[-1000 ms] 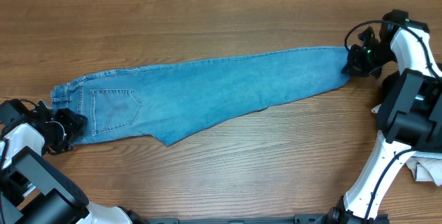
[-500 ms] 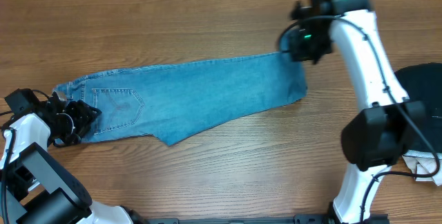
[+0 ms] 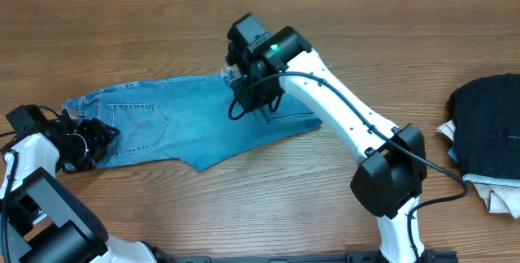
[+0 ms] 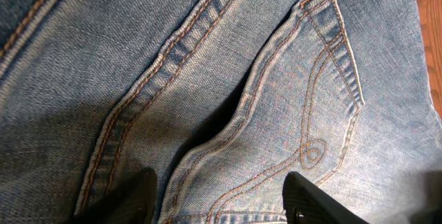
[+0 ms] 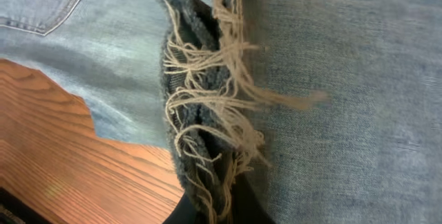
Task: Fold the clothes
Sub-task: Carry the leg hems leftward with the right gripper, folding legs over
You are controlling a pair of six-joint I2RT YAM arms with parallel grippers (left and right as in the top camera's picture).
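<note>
Change noted: the right gripper (image 5: 210, 209) is carrying the frayed hem (image 5: 207, 99) leftward. A second ago it was sitting at the far right of the overhead frame with the leg stretched out full; it is now hanging over the middle, with the leg doubling back on itself. Its jaws are pinching tight on the hem threads.

The left gripper (image 3: 89, 140) is sitting at the waist end, lower left of the overhead frame. Its fingers (image 4: 135, 189) are standing apart over the puckered back pocket (image 4: 311, 113), clamping nothing that can be seen, and they are spreading wider than a second ago.

The jeans (image 3: 162, 121) are lying on the worktop (image 3: 244, 214), left of centre, waist to the left. The fold crease is forming just right of the middle.

In my judgement the lengthwise halving is well under way, but the hem is not yet laid on the seat.

No containers are showing. A dark garment (image 3: 487, 121) and a pale cloth (image 3: 497, 196) are lying at the right edge, well apart from the jeans.
</note>
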